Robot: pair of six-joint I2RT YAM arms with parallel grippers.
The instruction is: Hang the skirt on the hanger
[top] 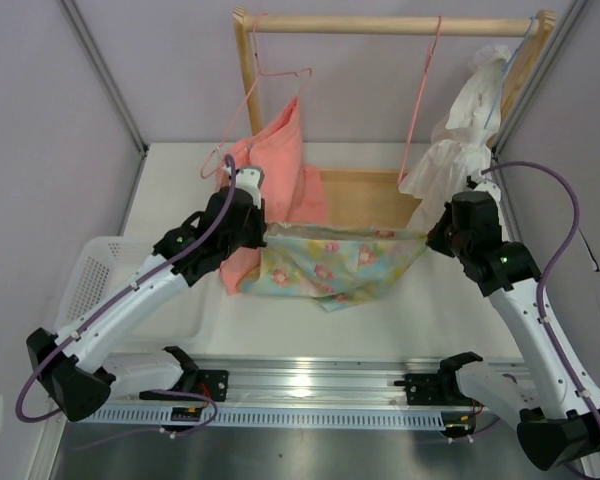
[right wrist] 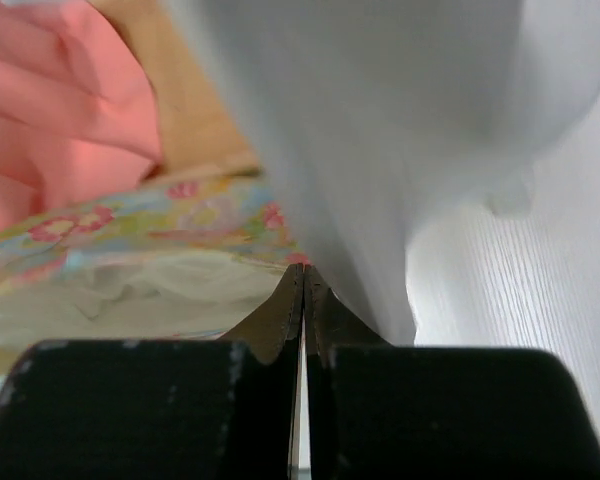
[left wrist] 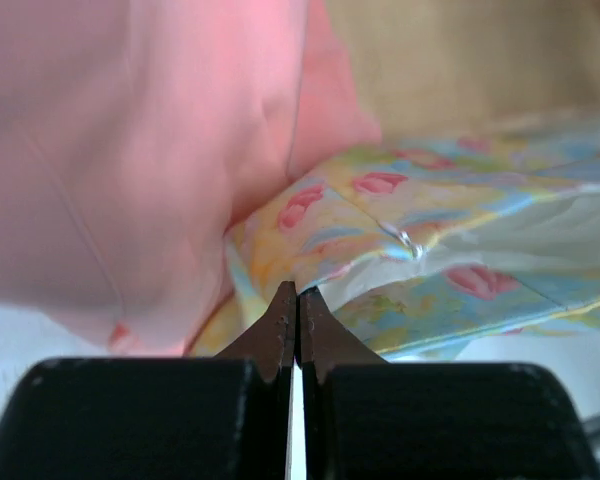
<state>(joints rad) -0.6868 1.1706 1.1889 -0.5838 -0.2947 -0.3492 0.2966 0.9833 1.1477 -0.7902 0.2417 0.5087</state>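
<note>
Left pincer [top: 264,232], right pincer [top: 427,236], skirt [top: 330,262] taut between

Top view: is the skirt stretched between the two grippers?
Yes, the skirt spans from the left gripper to the right gripper, taut between.

We see a robotics lab cell. Pale-grey panel walls [top: 40,120] surround a white tabletop [top: 400,310] edged by a silver aluminium rail [top: 310,380].

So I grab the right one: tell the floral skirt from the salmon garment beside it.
The skirt is pastel floral; the salmon garment is plain pink. The skirt is held stretched between the left hand and the right hand, on no hanger; the salmon garment hangs on a pink hanger from the wooden rail. Both are soft cloth, side by side.
</note>
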